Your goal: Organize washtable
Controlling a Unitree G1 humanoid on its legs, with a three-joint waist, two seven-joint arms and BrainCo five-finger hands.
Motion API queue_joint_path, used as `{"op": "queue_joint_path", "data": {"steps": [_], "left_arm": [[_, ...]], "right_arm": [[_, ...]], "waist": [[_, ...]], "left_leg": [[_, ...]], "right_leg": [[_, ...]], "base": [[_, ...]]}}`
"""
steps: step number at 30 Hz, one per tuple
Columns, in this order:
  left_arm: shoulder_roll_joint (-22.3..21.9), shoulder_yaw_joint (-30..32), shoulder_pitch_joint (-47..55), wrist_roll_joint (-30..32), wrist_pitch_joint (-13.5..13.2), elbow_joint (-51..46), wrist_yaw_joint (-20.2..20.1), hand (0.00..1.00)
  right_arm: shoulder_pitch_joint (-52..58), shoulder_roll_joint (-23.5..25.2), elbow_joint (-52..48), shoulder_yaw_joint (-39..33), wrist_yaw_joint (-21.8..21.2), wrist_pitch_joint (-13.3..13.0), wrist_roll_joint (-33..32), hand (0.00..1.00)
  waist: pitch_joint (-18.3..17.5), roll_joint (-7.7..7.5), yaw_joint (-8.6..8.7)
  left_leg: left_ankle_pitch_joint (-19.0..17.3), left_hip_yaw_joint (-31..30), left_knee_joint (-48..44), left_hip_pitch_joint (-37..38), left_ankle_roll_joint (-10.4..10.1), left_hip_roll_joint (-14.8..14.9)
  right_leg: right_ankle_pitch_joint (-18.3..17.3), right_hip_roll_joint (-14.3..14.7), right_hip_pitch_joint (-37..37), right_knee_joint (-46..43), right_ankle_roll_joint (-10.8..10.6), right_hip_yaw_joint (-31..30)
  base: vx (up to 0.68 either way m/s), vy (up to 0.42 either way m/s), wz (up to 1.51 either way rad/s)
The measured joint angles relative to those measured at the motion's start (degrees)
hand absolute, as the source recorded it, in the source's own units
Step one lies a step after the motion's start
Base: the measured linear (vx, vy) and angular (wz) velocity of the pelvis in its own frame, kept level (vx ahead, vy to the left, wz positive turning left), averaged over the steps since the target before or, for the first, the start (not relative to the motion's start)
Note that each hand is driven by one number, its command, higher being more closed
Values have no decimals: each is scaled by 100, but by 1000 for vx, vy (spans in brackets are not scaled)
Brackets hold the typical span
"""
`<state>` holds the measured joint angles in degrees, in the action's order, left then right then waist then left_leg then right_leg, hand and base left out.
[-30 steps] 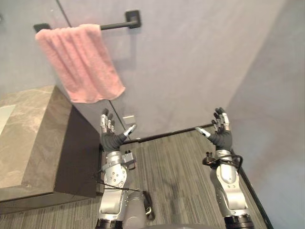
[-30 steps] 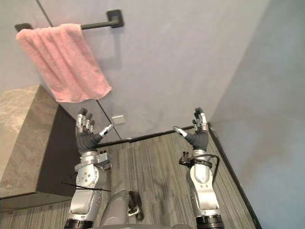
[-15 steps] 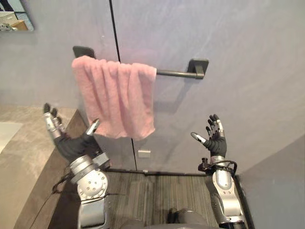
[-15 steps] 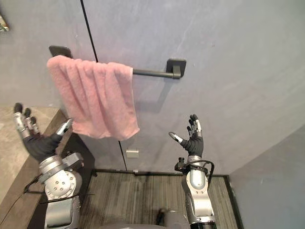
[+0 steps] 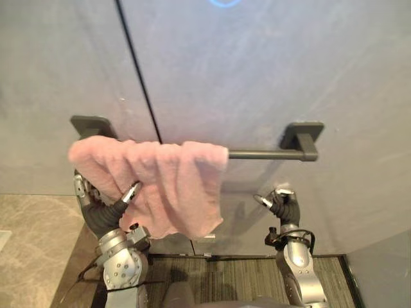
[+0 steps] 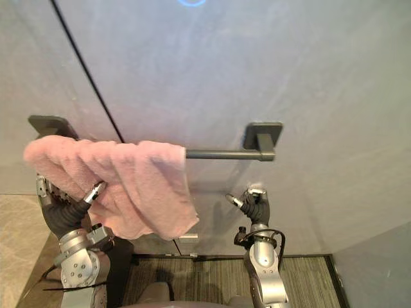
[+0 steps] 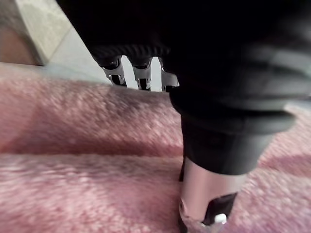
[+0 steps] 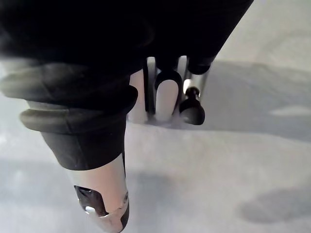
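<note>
Counting one fluffy pink terry towel (image 5: 173, 186), draped in loose folds over the left part of one straight dark metal rail (image 5: 263, 154). Leaves the right part of that rail bare. Fixed to the wall by two dark square brackets, one at the left end (image 5: 90, 124) just above the towel, one at the right end (image 5: 305, 135).

Two hands. Left hand (image 5: 103, 212) up against the towel's lower left part, touching the cloth; cannot tell whether clamped on it or loose. Right hand (image 5: 282, 204) well apart from the towel, below the right bracket and close to the wall, released, grasping nothing.

Behind all: smooth grey wall (image 5: 257, 64), crossed by one thin dark slanting seam (image 5: 138, 77). At lower left, beige marbled stone countertop (image 5: 32, 244). Below, dark striped floor (image 5: 237, 285).
</note>
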<state>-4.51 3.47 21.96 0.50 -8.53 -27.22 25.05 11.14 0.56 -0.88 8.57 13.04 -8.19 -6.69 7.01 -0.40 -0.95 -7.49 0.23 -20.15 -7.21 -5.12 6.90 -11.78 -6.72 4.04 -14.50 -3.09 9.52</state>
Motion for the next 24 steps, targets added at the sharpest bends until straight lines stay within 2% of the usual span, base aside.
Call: {"op": "queue_joint_path", "data": {"steps": [1,5,9,10,14,18,19,24], "left_arm": [[1,-34,8,-43,56,0,-154,0],[-19,-65,205,-469,197,4,-581,0],[-118,17,491,-712,334,7,-641,0],[-164,104,562,-714,343,7,-640,0],[-195,190,621,-853,375,6,-683,0],[-185,142,604,-1178,394,-9,-1045,0],[-179,140,593,-1237,429,-29,-1133,100],[-34,129,375,-1333,470,-34,-1248,100]], "right_arm": [[-37,-2,15,104,-100,38,2,0],[-299,32,269,489,-339,195,27,0],[-314,76,358,650,-476,255,52,0],[-352,76,453,698,-529,257,52,0],[-349,45,475,820,-589,338,52,0],[-350,8,475,908,-762,369,43,0],[-350,-12,475,981,-822,370,36,0],[-568,-47,475,1412,-1019,409,-117,0]], "waist": [[-8,15,2],[-19,79,-7],[-130,147,-20],[-160,114,-20],[-225,226,-23],[-240,222,1],[-244,214,3],[-242,206,4]], "left_leg": [[25,-17,89,13,26,-80],[60,-40,291,92,9,-119],[232,-26,655,119,-61,-91],[298,-23,776,194,-68,-73],[501,-1,916,208,-134,38],[645,2,1144,301,-168,50],[655,5,1188,330,-172,51],[791,20,1449,408,-173,50]], "right_leg": [[54,-60,58,98,-92,0],[77,-87,88,181,-132,-6],[71,-3,43,288,-140,24],[85,3,38,289,-115,39],[160,78,-27,310,-62,105],[179,100,-1,375,-38,135],[180,103,9,385,-37,133],[246,115,67,512,-19,143]], "base": [[-11,117,16],[-89,41,5],[-75,-46,15],[22,-44,6],[41,-55,-2],[56,-43,2],[48,-25,-3],[26,-16,1]]}}
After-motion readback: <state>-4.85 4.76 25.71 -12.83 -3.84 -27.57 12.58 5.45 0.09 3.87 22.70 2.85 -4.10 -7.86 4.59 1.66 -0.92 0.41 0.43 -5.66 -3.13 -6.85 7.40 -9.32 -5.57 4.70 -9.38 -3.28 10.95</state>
